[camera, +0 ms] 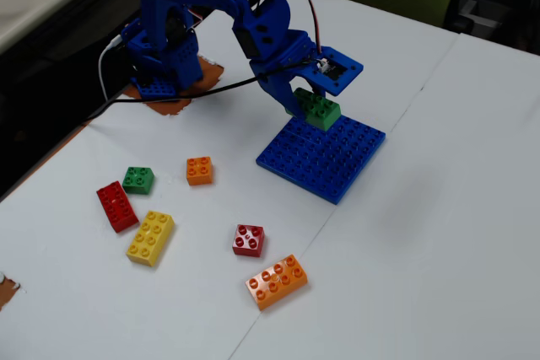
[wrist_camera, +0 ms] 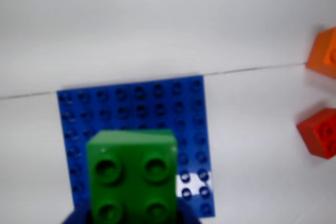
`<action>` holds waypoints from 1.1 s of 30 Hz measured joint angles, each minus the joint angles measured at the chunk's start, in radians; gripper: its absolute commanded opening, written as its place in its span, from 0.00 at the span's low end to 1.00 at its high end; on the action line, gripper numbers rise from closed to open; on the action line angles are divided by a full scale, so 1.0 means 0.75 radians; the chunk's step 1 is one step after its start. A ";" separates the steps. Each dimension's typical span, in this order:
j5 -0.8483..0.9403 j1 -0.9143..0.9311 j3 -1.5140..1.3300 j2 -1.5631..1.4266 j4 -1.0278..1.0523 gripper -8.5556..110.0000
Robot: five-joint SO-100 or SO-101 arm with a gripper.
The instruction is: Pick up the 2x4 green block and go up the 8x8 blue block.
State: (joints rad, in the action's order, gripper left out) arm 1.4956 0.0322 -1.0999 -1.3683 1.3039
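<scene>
The green block (camera: pixel 318 110) is held in my blue gripper (camera: pixel 309 105), which is shut on it. It hangs over the back left part of the flat blue 8x8 plate (camera: pixel 325 158) in the fixed view, some way above the studs. It does not touch them. In the wrist view the green block (wrist_camera: pixel 132 174) fills the lower middle. Only four of its studs show, and the rest is cut off by the frame's lower edge. The gripper (wrist_camera: pixel 134 217) shows as blue jaw tips on either side of it, and the blue plate (wrist_camera: pixel 181 108) lies behind.
Loose bricks lie left and in front of the plate in the fixed view: a small square green brick (camera: pixel 137 179), red brick (camera: pixel 116 206), yellow brick (camera: pixel 150 238), small orange brick (camera: pixel 199 170), small red brick (camera: pixel 248 240) and long orange brick (camera: pixel 277 281). The arm's base (camera: pixel 160 48) stands at the back left.
</scene>
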 measured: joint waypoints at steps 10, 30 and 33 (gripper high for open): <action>0.002 0.000 0.000 0.020 -0.006 0.07; -0.008 -0.006 0.002 0.022 -0.022 0.07; -0.008 -0.006 0.002 0.022 -0.022 0.07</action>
State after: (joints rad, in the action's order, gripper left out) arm 1.4895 0.0276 -1.0983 -1.3514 1.2870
